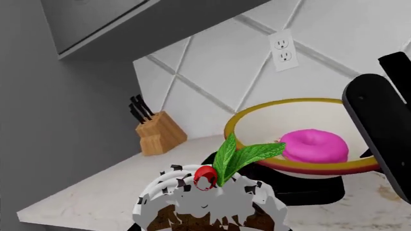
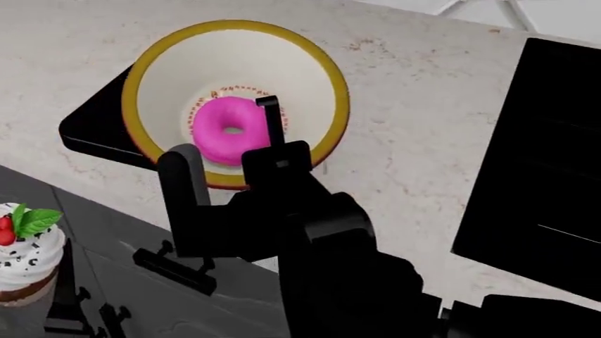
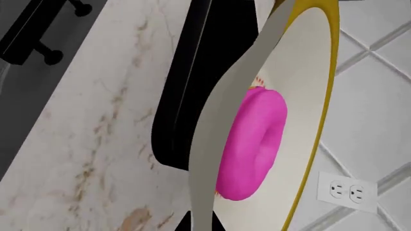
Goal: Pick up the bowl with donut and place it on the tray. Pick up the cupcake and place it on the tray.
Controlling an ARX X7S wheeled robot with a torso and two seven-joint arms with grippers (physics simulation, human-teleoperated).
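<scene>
White-frosted brown cupcake [image 2: 27, 253], lower left of the head view, looks light and soft; take it by the wrapper. The left hand cannot be judged. The right hand [image 2: 230, 151] pinches the near rim of the cream, yellow-rimmed bowl [image 2: 300, 67], rigid and slippery, holding the pink ring donut [image 2: 228, 130] over the flat black tray [image 2: 89, 127]. Beyond: speckled stone tabletop [image 2: 423, 105], tiled wall [image 1: 321, 29].

Head view: looks steeply down from above onto the counter [image 2: 423, 105], with the right arm in the foreground. Left wrist view: sits low, very close behind the cupcake [image 1: 209, 202], and faces across the counter toward the tiled wall [image 1: 212, 67]. Right wrist view: extremely close to the bowl [image 3: 308, 120], rolled sideways, wall outlet [image 3: 347, 192] behind. All three views share the bowl, the donut [image 2: 228, 130] and the tray [image 2: 94, 130].
</scene>
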